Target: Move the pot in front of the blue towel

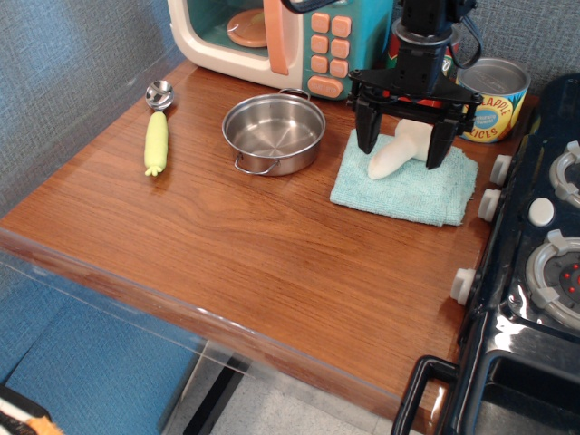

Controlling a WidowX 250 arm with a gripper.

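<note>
The small steel pot (274,133) with two wire loop handles stands upright on the wooden table, just left of the blue towel (408,186) and in front of the toy microwave. A white toy object (399,151) lies on the towel. My gripper (401,148) is open, its two black fingers spread wide and pointing down on either side of the white object, low over the towel's back half. It is to the right of the pot and holds nothing.
A toy microwave (281,36) stands at the back. A yellow-handled scoop (157,134) lies at the left. A pineapple slices can (494,100) and a red can behind the arm stand at the back right. A toy stove (544,263) borders the right edge.
</note>
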